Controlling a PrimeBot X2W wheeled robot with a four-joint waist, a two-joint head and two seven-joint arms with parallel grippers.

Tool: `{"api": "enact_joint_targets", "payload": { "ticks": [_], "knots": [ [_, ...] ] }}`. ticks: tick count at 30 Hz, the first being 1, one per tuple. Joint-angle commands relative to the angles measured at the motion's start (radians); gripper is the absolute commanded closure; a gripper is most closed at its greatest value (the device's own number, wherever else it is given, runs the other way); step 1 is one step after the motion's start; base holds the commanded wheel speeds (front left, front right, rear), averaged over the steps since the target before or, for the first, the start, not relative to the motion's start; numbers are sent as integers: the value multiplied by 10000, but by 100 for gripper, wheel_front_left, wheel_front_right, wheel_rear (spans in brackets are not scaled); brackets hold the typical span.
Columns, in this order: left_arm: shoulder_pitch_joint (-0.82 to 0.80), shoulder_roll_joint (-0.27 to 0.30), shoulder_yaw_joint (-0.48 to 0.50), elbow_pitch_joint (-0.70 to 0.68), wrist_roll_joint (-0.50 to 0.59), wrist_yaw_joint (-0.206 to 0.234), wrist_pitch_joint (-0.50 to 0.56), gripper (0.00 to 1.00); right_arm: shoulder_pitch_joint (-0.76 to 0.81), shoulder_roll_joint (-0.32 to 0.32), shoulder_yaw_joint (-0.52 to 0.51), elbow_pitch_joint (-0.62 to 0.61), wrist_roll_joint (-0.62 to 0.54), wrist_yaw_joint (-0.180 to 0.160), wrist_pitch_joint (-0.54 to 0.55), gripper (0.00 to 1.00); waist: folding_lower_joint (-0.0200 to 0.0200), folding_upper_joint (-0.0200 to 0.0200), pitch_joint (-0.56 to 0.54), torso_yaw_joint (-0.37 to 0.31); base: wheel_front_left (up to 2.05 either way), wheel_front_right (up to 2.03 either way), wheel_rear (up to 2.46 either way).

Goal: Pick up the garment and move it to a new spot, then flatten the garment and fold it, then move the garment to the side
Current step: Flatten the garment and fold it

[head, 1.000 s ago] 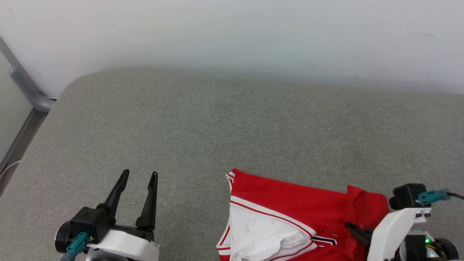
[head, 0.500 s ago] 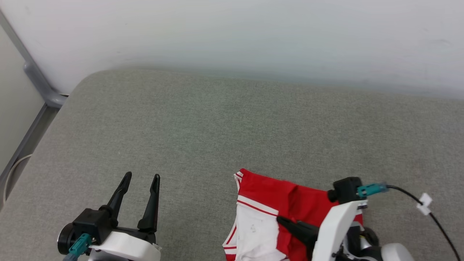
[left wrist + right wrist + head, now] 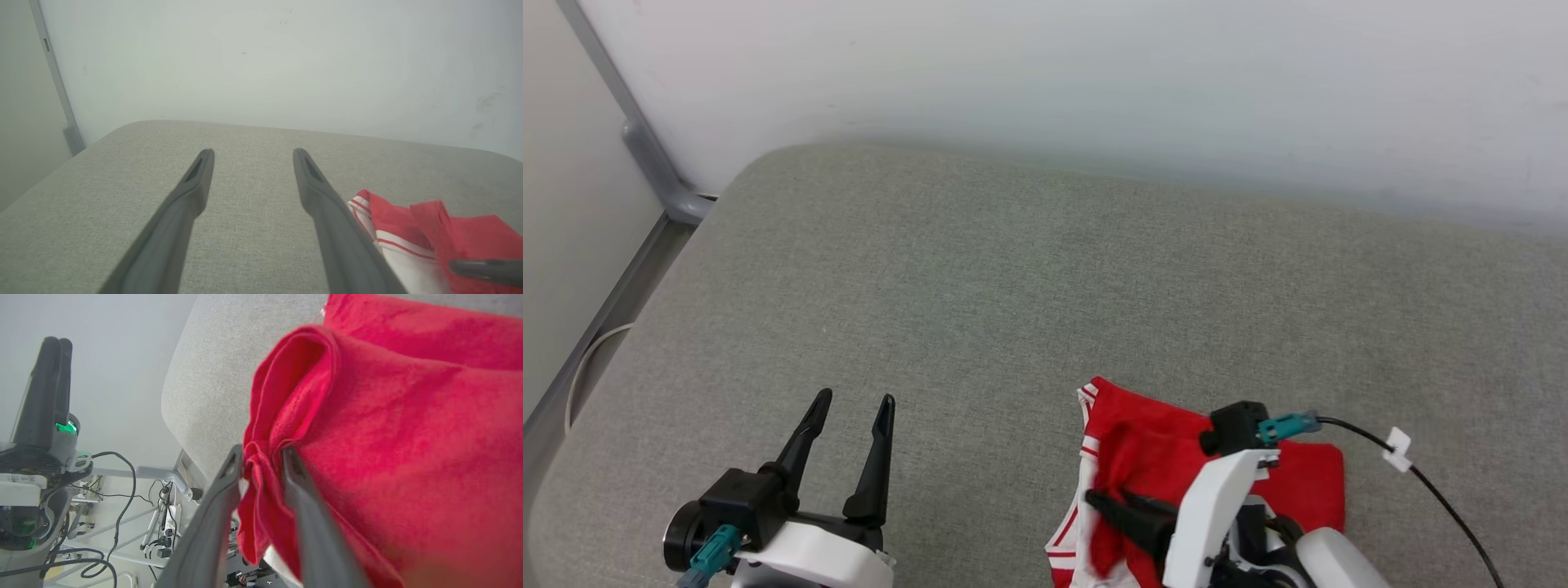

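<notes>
You have the garment (image 3: 1147,437) bunched at the near edge of the grey padded surface (image 3: 1013,278), right of its middle, with red cloth folded over a white sleeve. Your right gripper (image 3: 1098,500) lies over it, its 2 fingers pinching a raised fold of red fabric that touches both. Your left gripper (image 3: 856,400) hovers toward the near-left corner, well apart from the garment, its 2 fingers spread wide above bare surface.

No text can be read: the garment (image 3: 1143,449) shows plain red and white cloth, and dark marks on a white band (image 3: 16,478) at nine o'clock in the right wrist view are too small.
</notes>
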Motion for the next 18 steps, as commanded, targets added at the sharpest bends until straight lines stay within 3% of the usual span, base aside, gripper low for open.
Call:
{"api": "enact_joint_targets", "payload": {
  "ticks": [1,6,9,12,18],
  "knots": [
    [-77,17,18,-6,-13,-19,-20,0,-248,28,309,86,197,-2,-185,0,0,0,18,29,0,0,0],
    [-23,36,65,-8,-28,-19,-20,0,-656,18,968,412,813,-2,-673,0,0,0,12,16,0,0,0],
    [-10,42,125,7,-9,-19,-20,0,-1032,18,1193,460,544,-2,-846,0,0,0,-45,-50,0,0,0],
    [25,17,165,-32,30,-19,-20,0,-1327,14,980,550,-449,-2,-1100,0,0,0,-114,-150,0,0,0],
    [95,-49,197,-135,78,-19,-20,0,-1925,-291,394,-132,-3854,-3,-1655,0,0,0,-188,-455,0,0,0]
  ]
}}
